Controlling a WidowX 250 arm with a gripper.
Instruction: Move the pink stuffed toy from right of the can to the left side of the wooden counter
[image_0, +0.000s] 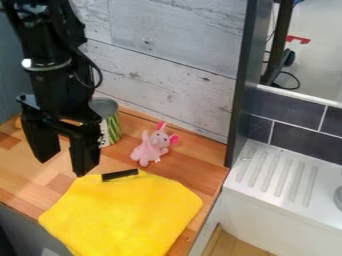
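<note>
Your gripper (65, 161) hangs at left of the frame, pointing down, its two fingers spread. Toward lower centre lies yellow cloth (123, 215), black bar (120, 175) at its top edge; behind are striped can (113, 128) and pink toy (148, 151).

Pincer (65, 167) open above counter (21, 176); pink plush (149, 150) near yellow cloth (123, 215); black bar (120, 175), perhaps marker, at cloth's edge.

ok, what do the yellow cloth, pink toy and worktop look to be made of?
Yellow cloth: matte, soft textile, perhaps fleece or microfiber; no shine, rounded edges.
Pink toy: probably plush fabric, matte; stuffed-looking limbs.
Worktop: wood or wood-look laminate, smooth, slight sheen; blocks of differing brown tones.
</note>
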